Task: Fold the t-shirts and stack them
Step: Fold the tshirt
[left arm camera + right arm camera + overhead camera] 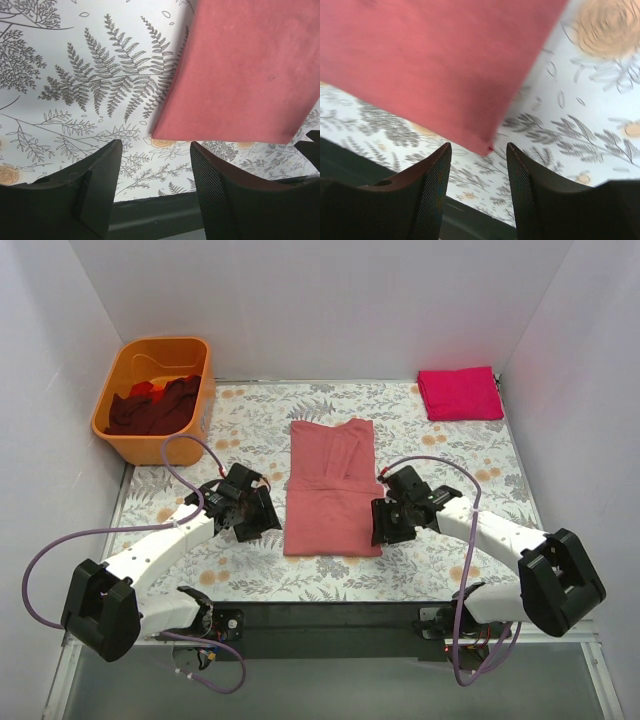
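A dusty salmon-pink t-shirt (332, 485) lies flat in the middle of the table, folded into a long strip with sleeves tucked in. My left gripper (262, 522) is open and empty just left of its near-left corner, which shows in the left wrist view (235, 80). My right gripper (381, 525) is open and empty just right of its near-right corner, which shows in the right wrist view (435, 65). A folded magenta t-shirt (459, 394) lies at the back right. Dark maroon and red t-shirts (155, 405) sit bunched in the orange tub (120, 365).
The orange tub stands at the back left, on the floral table cover (250, 420). White walls close in the table on three sides. The dark front edge of the table (330, 615) runs below the grippers.
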{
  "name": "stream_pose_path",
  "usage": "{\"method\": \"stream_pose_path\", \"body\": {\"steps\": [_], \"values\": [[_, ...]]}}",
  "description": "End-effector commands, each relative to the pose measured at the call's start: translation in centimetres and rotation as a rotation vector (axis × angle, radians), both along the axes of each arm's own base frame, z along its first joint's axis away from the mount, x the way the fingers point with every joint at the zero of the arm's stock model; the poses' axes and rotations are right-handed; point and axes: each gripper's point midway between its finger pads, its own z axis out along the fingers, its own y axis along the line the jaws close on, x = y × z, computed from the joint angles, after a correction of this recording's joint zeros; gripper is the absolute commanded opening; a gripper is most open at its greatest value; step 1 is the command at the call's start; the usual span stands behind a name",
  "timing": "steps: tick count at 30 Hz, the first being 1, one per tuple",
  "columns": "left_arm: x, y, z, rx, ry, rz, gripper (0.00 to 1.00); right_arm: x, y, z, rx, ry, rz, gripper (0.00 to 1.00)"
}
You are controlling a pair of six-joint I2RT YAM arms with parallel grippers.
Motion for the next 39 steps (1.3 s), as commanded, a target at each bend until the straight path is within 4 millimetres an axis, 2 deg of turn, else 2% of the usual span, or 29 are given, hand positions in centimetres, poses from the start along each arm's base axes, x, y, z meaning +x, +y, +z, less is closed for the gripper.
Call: {"method": "stream_pose_path", "body": {"steps": [1, 9, 18, 21, 24, 25, 28, 35, 39], "values": [[-0.2, 1.2, 0.1, 0.049, -0.014, 0.011, 0.56, -1.0, -2.3, -1.8, -0.153, 0.040, -0.066, 0.56], [-0.4, 0.8, -0.2, 0.040, -0.010, -0.002, 0.57, -0.4, 0.6, -1.7, -0.062, 0.050, -0.029, 0.54], [-0.4, -0.2, -0.9, 0.050, 0.015, -0.027, 0.58, -2.6, -0.1, -4.6, -0.144, 0.145, -0.006, 0.47], [-0.5, -0.8, -1.2, 0.058, 0.029, -0.044, 0.58, -3.0, -0.5, -4.7, -0.171, 0.151, -0.004, 0.40], [-0.7, -1.1, -1.6, 0.072, 0.049, -0.058, 0.58, -3.0, -1.0, -4.7, -0.198, 0.143, -0.004, 0.27], [-0.8, -1.3, -1.8, 0.075, 0.054, -0.063, 0.58, -2.9, -1.1, -4.7, -0.204, 0.136, -0.006, 0.16], [-1.0, -1.7, -2.2, 0.088, 0.075, -0.077, 0.58, -2.9, -1.3, -4.8, -0.211, 0.129, -0.001, 0.02], [-1.5, -3.1, -3.3, 0.135, 0.114, -0.126, 0.59, -2.7, -0.8, -4.5, -0.205, 0.106, 0.024, 0.01], [-1.4, -3.1, -3.9, 0.179, 0.135, -0.132, 0.58, -2.8, -0.7, -4.6, -0.198, 0.101, 0.031, 0.01]]}}
